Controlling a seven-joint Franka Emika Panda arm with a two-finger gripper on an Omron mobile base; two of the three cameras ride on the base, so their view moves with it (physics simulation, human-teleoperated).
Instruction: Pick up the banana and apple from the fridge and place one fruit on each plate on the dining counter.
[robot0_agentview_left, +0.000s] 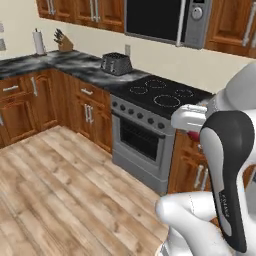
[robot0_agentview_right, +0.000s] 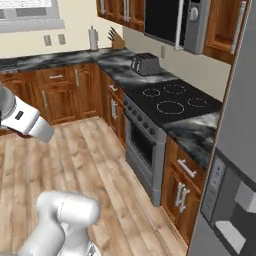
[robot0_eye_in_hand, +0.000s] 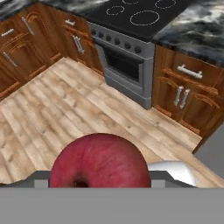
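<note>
The dark red apple (robot0_eye_in_hand: 99, 164) fills the bottom of the hand view, and my gripper (robot0_eye_in_hand: 99, 181) is shut on it, with a grey finger showing at each side. The hand hangs high over the wooden floor, facing the stove. In the left base view a sliver of the apple (robot0_agentview_left: 193, 135) peeks out behind my forearm, under the white hand. The fridge (robot0_agentview_right: 237, 125), with its closed grey door and dispenser panel, stands at the right edge of the right base view. The banana, the plates and the dining counter are out of view.
A grey oven with a black cooktop (robot0_agentview_left: 157, 92) stands ahead between reddish-brown cabinets (robot0_agentview_left: 90, 112) with marble tops. A toaster (robot0_agentview_left: 116, 63), a knife block (robot0_agentview_left: 64, 44) and a microwave (robot0_agentview_left: 165, 20) are at the back. Wooden floor (robot0_agentview_left: 60, 190) lies open to the left.
</note>
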